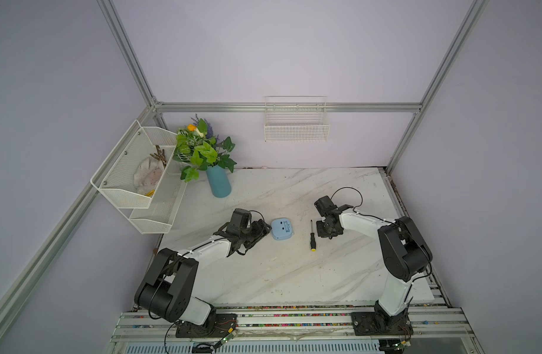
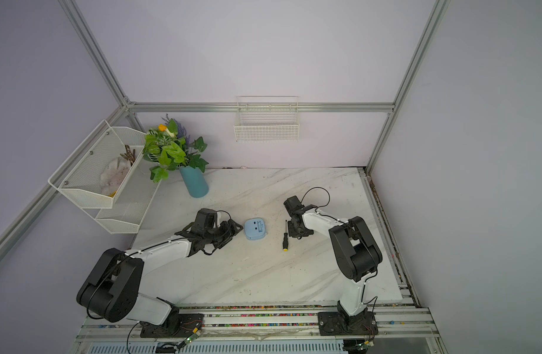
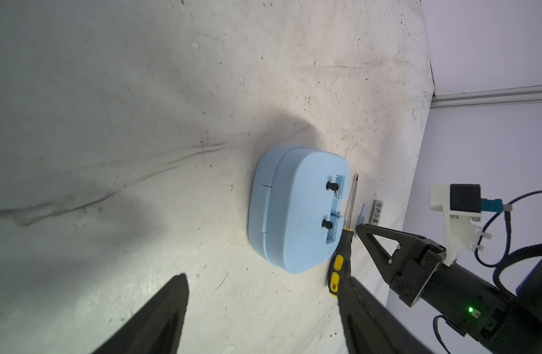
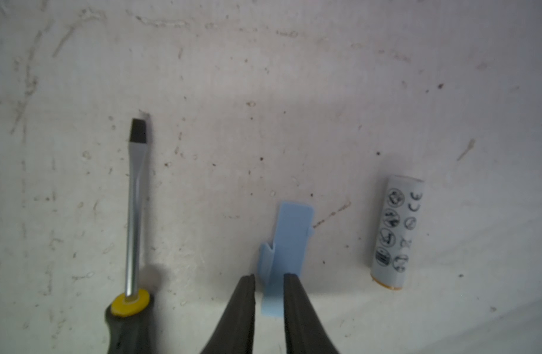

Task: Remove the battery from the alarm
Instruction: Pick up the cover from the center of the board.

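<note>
Left gripper (image 3: 263, 277) spread wide and empty, short of the alarm (image 1: 282, 229) — face-down on the marble table (image 3: 141, 122), just below mid-frame in both top views — beyond it the screwdriver (image 3: 340, 263), then right gripper (image 4: 269, 277) part open over a light-blue battery cover (image 4: 291, 233), the battery (image 4: 397, 233) lying loose on the table just past it.

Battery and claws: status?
Left claw open, empty, beside alarm. Right claw part open over blue battery cover. Battery out, loose on table. Screwdriver lies between alarm and cover.
</note>
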Tool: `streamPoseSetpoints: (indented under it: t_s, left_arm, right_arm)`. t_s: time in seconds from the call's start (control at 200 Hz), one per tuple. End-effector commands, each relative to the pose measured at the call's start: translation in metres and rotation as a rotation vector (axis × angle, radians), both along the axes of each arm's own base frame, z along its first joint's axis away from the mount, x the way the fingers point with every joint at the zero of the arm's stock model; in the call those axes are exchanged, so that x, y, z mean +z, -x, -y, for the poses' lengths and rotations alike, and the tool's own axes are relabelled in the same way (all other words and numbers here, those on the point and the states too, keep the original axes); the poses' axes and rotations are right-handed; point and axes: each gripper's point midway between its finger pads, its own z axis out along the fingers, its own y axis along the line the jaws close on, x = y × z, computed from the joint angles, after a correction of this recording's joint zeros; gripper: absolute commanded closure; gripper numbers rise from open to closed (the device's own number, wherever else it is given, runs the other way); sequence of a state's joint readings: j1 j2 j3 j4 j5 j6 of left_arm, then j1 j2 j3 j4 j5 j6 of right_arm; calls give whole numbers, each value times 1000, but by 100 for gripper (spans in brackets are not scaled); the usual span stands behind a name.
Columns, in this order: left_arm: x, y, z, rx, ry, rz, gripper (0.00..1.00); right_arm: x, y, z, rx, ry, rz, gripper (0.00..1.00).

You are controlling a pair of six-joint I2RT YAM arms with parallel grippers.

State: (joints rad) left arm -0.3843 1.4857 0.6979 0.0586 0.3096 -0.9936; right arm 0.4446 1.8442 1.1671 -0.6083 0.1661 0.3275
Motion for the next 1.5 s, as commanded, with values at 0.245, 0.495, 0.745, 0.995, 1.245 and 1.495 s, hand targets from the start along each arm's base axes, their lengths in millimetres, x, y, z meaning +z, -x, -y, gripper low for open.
streamPoseSetpoints:
  t_s: [0.245,0.495,0.745,0.995,1.245,1.495]
  left_arm:
    - [-11,5,-7,5,-14,-19,20]
    - [-11,6,-8,7,-11,-17,20]
    - [-11,7,-8,9,-11,-18,21]
    - [-2,6,-13,11,-15,4,21]
    - [82,-7,-19,-16,154,326,18]
    - [154,5,-17,-68,432,590,26]
  right_arm:
    - [5,-17,-4,4,-15,32,75]
    - [0,-18,1,-23,-1,25,76]
    - [-1,-19,3,-34,-11,25,93]
    - [31,-14,-12,-16,-137,71,100]
    - [137,24,-135,407,-916,43,100]
    - [211,63,-181,674,-1401,-36,100]
